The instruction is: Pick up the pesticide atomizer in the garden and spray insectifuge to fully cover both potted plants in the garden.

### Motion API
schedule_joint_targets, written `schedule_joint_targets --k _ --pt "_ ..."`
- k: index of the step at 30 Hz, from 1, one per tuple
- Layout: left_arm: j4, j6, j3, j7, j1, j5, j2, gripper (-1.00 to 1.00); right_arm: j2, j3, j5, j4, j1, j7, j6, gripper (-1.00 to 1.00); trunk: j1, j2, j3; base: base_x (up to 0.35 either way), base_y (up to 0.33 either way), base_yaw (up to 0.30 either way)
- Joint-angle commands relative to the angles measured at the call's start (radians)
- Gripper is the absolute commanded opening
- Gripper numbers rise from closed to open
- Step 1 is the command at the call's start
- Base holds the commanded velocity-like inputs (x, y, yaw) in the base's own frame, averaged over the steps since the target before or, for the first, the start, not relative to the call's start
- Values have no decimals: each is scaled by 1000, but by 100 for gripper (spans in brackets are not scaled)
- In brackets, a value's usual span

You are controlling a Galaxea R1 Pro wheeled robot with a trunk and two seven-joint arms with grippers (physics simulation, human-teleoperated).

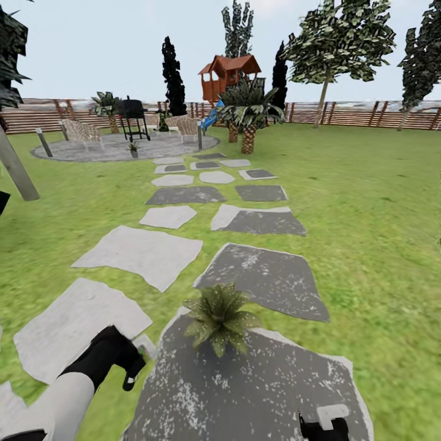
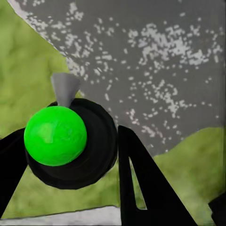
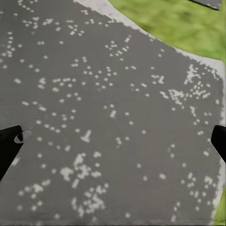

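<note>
My left gripper (image 1: 130,366) hangs low at the near left and is shut on the pesticide atomizer (image 1: 144,350). In the left wrist view the atomizer (image 2: 55,135) shows end-on between the two black fingers (image 2: 141,183): a bright green round top on a dark body. Its pale grey nozzle (image 2: 65,87) points toward the dark stone. One potted plant (image 1: 219,317), a low green rosette, stands on the near dark stepping stone (image 1: 245,386), just right of that gripper. A second potted plant (image 1: 133,149) stands far off on the round patio (image 1: 92,150). My right gripper (image 1: 324,425) is open over the same stone (image 3: 113,117).
Grey stepping stones (image 1: 138,251) run across the lawn toward the patio, which holds a black grill (image 1: 133,116) and wicker chairs (image 1: 82,133). A palm (image 1: 248,113), a red playhouse (image 1: 228,73) and trees stand before the brown slatted fence (image 1: 367,116). Open lawn (image 1: 373,233) lies to the right.
</note>
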Motion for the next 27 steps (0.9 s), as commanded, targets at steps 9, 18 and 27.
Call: schedule_joint_targets --k 9,18,27 --pt "9 -249 132 -3 17 135 13 -100 -1 -9 7 -4 -1 -6 -2 100 -1 0 -1 -338 0 0" --pt "11 -251 131 -2 18 134 -55 -100 -14 41 37 -238 -1 253 4 100 -1 0 -1 -133 0 0" --pt "12 -254 129 -4 18 133 -55 -100 -5 45 370 -485 -69 784 141 100 -1 0 -1 0 0 0"
